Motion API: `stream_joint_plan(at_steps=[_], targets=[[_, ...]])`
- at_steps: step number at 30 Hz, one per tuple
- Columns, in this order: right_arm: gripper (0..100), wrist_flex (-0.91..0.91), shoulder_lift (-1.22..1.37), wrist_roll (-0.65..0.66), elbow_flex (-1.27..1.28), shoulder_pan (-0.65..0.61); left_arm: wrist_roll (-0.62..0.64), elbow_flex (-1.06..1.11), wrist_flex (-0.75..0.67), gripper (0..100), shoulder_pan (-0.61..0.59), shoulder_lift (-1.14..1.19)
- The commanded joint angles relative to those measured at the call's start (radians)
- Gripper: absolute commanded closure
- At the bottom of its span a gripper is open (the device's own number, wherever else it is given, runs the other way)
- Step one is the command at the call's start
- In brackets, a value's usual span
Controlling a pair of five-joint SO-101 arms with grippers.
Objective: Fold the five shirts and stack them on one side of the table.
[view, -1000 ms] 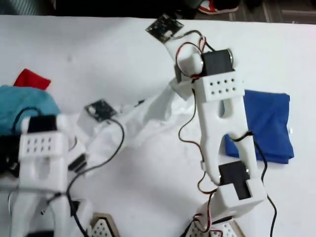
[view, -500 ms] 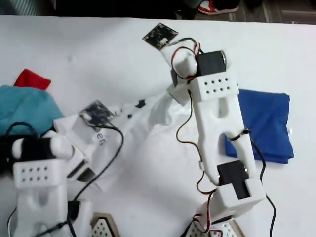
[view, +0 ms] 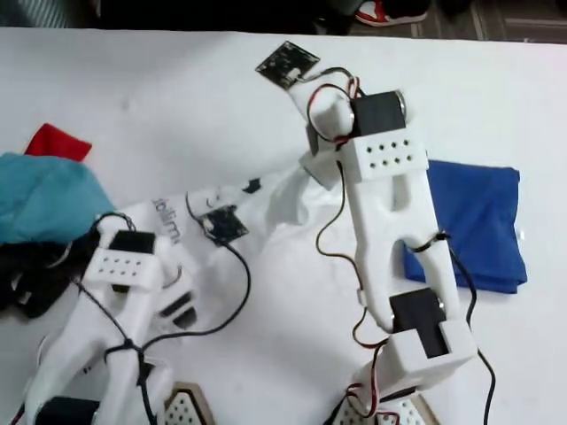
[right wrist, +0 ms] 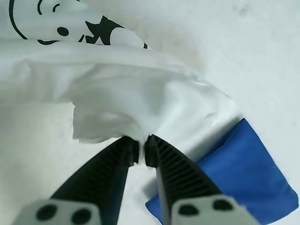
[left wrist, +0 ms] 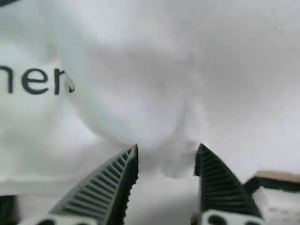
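A white shirt with black print lies crumpled across the table's middle. My right gripper is shut on a bunched edge of this white shirt, at the end nearest the folded blue shirt. The right arm stretches over the table from the near edge. My left gripper is open low over the white shirt, a small bump of cloth lying between its fingertips. The left arm stands over the shirt's lettered left end. The blue shirt lies to the right of the right gripper.
At the left edge lie a teal shirt, a red one behind it and a black one in front, all unfolded. Cables hang from both arms. The table is white, its far edge running along the back.
The left arm has swung right and forward, over the white shirt's left end. The right arm shifted slightly to the left early on, then held still with the shirt.
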Motion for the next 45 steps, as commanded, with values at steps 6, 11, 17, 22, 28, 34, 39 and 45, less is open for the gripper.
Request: stream_joint_plan(at_steps=[6,11,17,22,28,34,39,45], targets=[[97.9,0.004,-0.053,0.005,-0.008,0.064,0.181,0.009,-0.018,72,0.008,0.019],[97.9,0.004,-0.053,0.005,-0.012,0.053,0.184,0.058,-0.081,72,0.008,0.021],[97.9,0.004,-0.059,0.005,-0.014,0.053,0.184,0.124,-0.175,76,0.01,0.022],[97.9,0.002,-0.105,0.008,-0.014,0.053,0.184,0.132,-0.175,80,0.036,0.022],[97.9,0.004,-0.142,0.009,-0.014,0.053,0.18,0.146,-0.18,92,0.113,0.022],[97.9,0.004,-0.183,0.011,-0.012,0.061,0.176,0.114,-0.153,98,0.091,0.012],[97.9,0.004,-0.251,0.011,-0.012,0.062,0.175,-0.178,0.086,98,-0.013,0.01],[97.9,-0.008,-0.387,0.011,-0.014,0.076,0.175,-0.707,0.333,98,-0.148,0.01]])
